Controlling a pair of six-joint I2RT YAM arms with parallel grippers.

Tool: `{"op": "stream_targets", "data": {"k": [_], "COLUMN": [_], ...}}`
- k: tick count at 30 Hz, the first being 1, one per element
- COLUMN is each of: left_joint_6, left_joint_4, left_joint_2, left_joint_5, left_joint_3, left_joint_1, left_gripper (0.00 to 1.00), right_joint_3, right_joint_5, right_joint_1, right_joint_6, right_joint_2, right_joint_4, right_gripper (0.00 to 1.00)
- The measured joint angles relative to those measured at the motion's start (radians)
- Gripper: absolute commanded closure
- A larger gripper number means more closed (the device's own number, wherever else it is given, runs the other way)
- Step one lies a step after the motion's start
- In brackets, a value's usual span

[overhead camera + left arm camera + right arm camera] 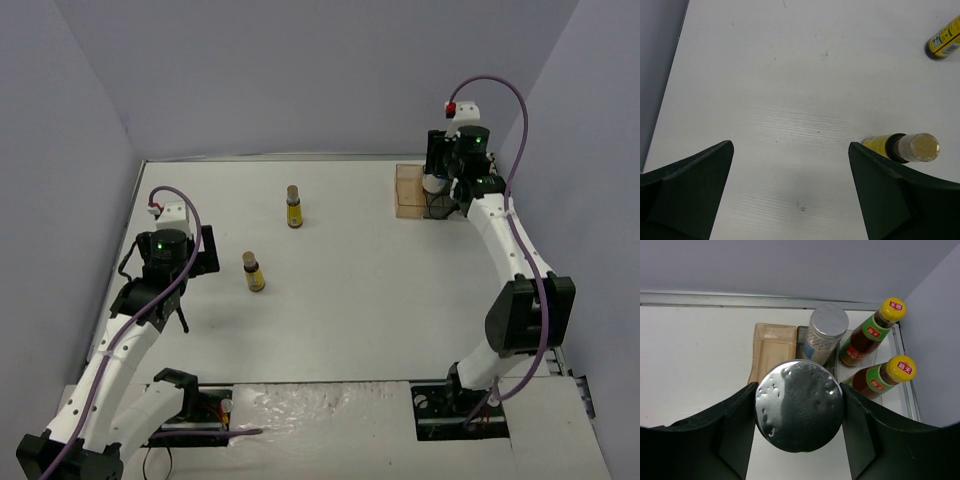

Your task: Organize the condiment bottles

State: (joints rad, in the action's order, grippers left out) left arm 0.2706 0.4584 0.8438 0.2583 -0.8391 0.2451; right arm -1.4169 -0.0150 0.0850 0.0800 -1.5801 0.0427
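silver-lidded shaker [799,406] clamped in right gripper [798,440], centre-bottom of frame, by tray [771,347]. lower straight, seat beside second shaker [826,332], keep off red bottles [867,337] at right. left gripper [790,192] jaws wide, empty; yellow bottle [905,148] lower right.

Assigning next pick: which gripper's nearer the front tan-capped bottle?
Left. Left gripper open beside the bottle; right gripper far off at the tray, gripping a shaker.
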Motion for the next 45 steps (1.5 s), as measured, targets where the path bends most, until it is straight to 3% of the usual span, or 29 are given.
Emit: {"op": "stream_targets", "data": {"k": [10,24,27,38,45], "left_joint_6": [-0.007,-0.008,-0.008,-0.01,-0.01], "left_joint_4": [0.0,-0.001,-0.002,-0.009,-0.015], "left_joint_2": [-0.001,0.01,0.012,0.022,0.022], "left_joint_5": [0.006,0.006,0.005,0.005,-0.004], "left_joint_3": [0.0,0.001,0.002,0.002,0.002], "left_joint_1": [-0.005,-0.012,-0.013,-0.013,-0.013], "left_gripper": [0.03,0.03,0.03,0.03,0.03], "right_joint_3": [-0.033,-0.034,-0.031,-0.015,-0.013], "right_joint_5": [-0.029,-0.002,0.0,0.003,0.003], "right_joint_1": [-0.088,-0.118,-0.121,-0.125,-0.113], "right_joint_6": [-0.006,-0.008,-0.015,-0.033,-0.033], "right_joint_2": [-0.184,-0.276,-0.294,-0.33,-0.267], "right_joint_4": [0.024,0.072,0.085,0.111,0.096], "right_gripper": [1.0,0.98,0.86,0.24,0.13]}}
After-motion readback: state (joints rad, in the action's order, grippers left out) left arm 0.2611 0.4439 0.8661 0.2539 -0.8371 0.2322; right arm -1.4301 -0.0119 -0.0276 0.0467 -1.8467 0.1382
